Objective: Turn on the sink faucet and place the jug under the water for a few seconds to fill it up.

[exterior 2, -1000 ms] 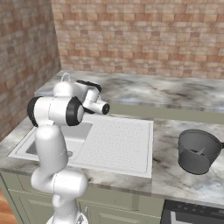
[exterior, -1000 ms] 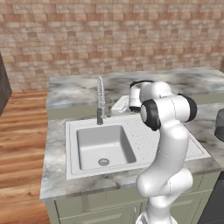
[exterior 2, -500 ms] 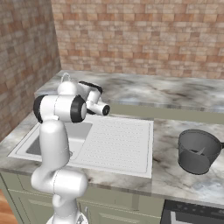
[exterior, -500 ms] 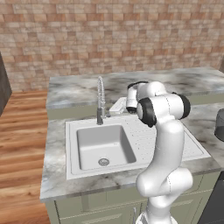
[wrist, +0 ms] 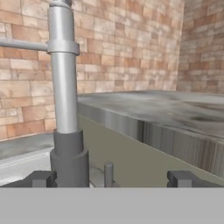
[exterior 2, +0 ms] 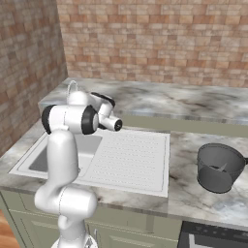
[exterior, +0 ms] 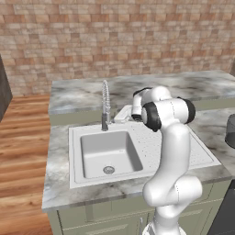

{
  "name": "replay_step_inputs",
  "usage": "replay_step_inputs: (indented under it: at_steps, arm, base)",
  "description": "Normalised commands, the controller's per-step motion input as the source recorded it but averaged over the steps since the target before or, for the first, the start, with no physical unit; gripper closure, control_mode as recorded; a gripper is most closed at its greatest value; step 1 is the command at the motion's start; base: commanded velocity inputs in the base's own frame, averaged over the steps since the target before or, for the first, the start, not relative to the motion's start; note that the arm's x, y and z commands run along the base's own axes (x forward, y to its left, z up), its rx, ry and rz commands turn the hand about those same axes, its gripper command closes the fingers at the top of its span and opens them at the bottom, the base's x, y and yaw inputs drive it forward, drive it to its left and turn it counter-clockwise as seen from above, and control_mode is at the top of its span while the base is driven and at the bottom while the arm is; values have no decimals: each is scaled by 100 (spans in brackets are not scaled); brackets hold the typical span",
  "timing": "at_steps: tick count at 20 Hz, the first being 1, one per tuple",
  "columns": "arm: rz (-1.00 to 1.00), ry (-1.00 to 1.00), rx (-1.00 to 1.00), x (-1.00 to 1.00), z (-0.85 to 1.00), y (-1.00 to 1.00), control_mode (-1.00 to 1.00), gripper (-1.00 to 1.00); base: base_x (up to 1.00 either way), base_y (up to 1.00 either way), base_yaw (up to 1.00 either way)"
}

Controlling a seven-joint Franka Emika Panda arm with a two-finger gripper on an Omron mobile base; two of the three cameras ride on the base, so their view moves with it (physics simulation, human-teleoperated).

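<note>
- Left base view: I see my white arm bent over the ribbed draining board, its hand reaching toward the sink faucet [exterior: 105, 104], which stands at the back rim of the sink [exterior: 78, 137]. The jug [exterior: 230, 131] sits on the counter far right of the sink.
- Right base view: the jug [exterior 2: 220, 167] stands upright on the marble counter [exterior 2: 193, 193], well apart from the sink [exterior 2: 126, 164], to its right.
- Hand view: my gripper [wrist: 111, 178] is spread wide and holds nothing; the faucet's dark base [wrist: 69, 157] rises just beside the left fingertip [wrist: 40, 178], and a small lever [wrist: 108, 173] stands between the tips.
</note>
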Motion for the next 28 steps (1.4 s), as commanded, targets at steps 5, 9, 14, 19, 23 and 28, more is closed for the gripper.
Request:
replay_step_inputs:
  at_steps: [5,9,14,19,23,28]
  arm:
    - [0,0,0,20,-16,0,-100,-100]
    - [0,0,0,22,-11,0,-100,-100]
    - [0,0,0,26,-8,0,-100,-100]
    - [0,0,0,29,-6,0,-100,-100]
    - [0,0,0,31,-6,3,-100,-100]
    - [-1,0,0,33,-3,5,-100,-100]
  base:
    - [0,0,0]
    - [0,0,0]
    - [0,0,0]
    - [0,0,0]
    - [0,0,0]
    - [0,0,0]
